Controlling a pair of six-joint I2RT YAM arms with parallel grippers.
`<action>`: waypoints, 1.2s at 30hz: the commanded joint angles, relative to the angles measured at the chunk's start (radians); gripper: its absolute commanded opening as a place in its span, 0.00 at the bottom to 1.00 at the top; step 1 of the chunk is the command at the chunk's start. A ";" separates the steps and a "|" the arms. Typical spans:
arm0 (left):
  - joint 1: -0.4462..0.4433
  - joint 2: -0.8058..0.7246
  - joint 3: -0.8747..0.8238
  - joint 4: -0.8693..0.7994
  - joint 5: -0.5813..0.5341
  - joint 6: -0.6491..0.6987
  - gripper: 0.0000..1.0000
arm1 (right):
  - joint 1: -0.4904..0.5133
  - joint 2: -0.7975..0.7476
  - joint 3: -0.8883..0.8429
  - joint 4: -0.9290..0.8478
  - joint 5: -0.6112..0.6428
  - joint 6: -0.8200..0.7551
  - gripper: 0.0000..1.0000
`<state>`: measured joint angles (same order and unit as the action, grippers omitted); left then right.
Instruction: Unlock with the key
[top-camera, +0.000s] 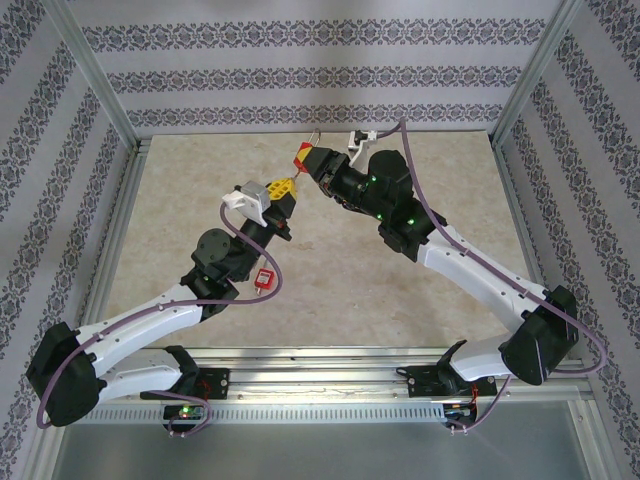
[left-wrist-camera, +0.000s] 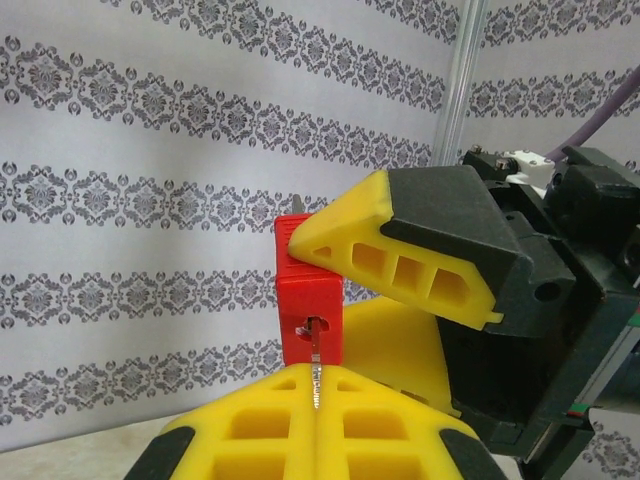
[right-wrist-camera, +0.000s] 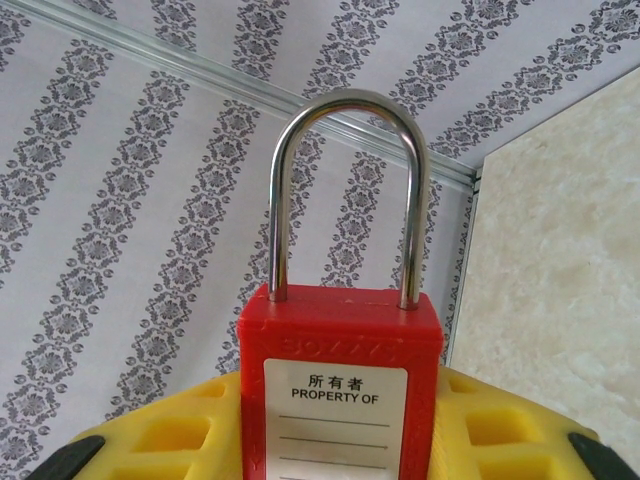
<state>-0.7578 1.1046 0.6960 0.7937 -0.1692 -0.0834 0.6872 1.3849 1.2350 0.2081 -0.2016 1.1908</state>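
Over open tabletop (top-camera: 340, 280), left gripper's (top-camera: 283, 188) key (left-wrist-camera: 316, 378) meets right gripper's (top-camera: 306, 160) padlock (right-wrist-camera: 340, 390).

Red padlock (right-wrist-camera: 340, 390) body, silver shackle (right-wrist-camera: 345, 105), white label (right-wrist-camera: 335, 405) with black print. Silver key (left-wrist-camera: 317, 385). Yellow fingers (left-wrist-camera: 400, 265) with black backs. Wallpaper (top-camera: 300, 75) white, striped with grey damask. Beige marbled tabletop (top-camera: 340, 270). Purple cables (top-camera: 604, 350). White and black arms (top-camera: 480, 280). Second red padlock (top-camera: 264, 279).

Both my arms stretch forward and inward, tips nearly meeting; my left gripper (top-camera: 283, 190) is pinched tight, my right gripper (top-camera: 306, 160) clamped partway.
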 joint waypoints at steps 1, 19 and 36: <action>0.005 0.017 0.007 0.009 0.021 0.069 0.00 | 0.022 0.011 -0.003 0.051 -0.047 0.005 0.00; 0.098 0.042 0.051 -0.020 0.109 -0.027 0.00 | 0.055 0.033 -0.019 0.027 -0.044 0.003 0.00; 0.080 0.128 0.089 0.021 0.137 0.002 0.00 | 0.163 0.081 0.024 -0.018 0.038 -0.011 0.00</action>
<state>-0.6731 1.2007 0.7322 0.7826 -0.0830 -0.1009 0.7380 1.4414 1.2369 0.2081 0.0227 1.1973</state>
